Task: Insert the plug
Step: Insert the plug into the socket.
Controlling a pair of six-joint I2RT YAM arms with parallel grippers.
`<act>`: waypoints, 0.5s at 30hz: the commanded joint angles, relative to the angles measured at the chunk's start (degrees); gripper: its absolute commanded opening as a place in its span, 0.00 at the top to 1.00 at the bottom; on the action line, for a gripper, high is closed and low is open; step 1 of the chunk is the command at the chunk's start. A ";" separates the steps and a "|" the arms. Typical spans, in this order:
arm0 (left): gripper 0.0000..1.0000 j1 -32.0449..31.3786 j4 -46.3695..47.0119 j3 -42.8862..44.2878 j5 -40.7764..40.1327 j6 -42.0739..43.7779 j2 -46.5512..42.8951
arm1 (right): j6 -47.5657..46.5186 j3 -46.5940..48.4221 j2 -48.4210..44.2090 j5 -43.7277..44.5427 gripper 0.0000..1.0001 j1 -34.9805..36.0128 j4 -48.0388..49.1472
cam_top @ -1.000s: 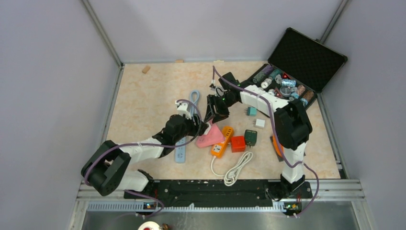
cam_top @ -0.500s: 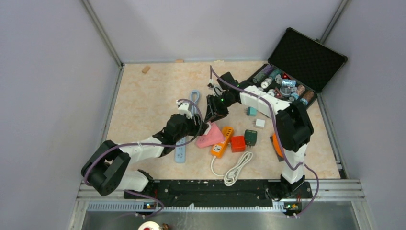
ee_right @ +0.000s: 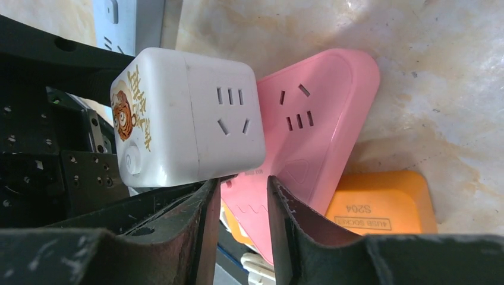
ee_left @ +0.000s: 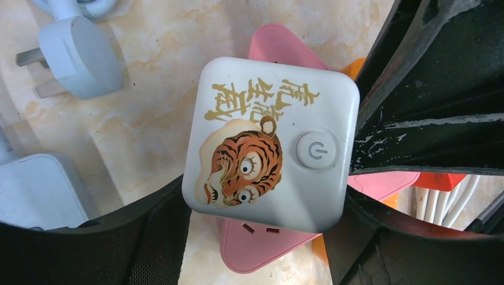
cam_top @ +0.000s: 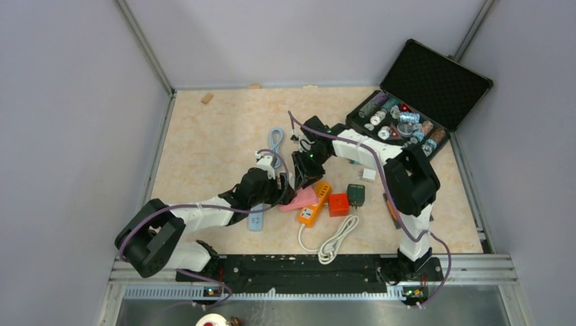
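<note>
The plug is a white cube adapter (ee_left: 270, 142) with a tiger print. My left gripper (ee_left: 264, 208) is opening around its sides. The cube is just above a pink triangular socket (ee_left: 279, 249) lying on the table. In the right wrist view the cube (ee_right: 184, 119) is beside the pink socket's face (ee_right: 321, 119). My right gripper (ee_right: 243, 196) is nearly closed, with the socket's edge between its fingers. In the top view the left gripper (cam_top: 282, 183) and right gripper (cam_top: 303, 178) meet over the pink socket (cam_top: 306, 200).
An orange USB strip (cam_top: 314, 205), a red adapter (cam_top: 337, 204), a dark green adapter (cam_top: 355, 194) and a coiled white cable (cam_top: 336, 239) lie right of the socket. A pale blue strip (cam_top: 257, 217) and its plug (ee_left: 80, 56) lie to the left. An open black case (cam_top: 407, 122) stands back right.
Both grippers moved toward the near edge and lower. The right gripper came down onto the pink socket. The cube now sits closer over the socket.
</note>
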 commanded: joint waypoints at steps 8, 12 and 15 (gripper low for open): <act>0.25 -0.42 -16.81 1.51 0.62 3.72 -2.13 | -2.62 -0.18 0.43 5.97 0.65 0.44 -5.25; 0.19 -0.45 -22.29 4.61 0.04 5.55 -6.48 | -2.51 2.15 -1.08 4.43 0.53 0.18 -5.61; 0.07 -0.44 -25.24 5.89 -1.14 5.84 -10.24 | -2.51 3.32 -2.24 3.16 0.43 -0.35 -5.86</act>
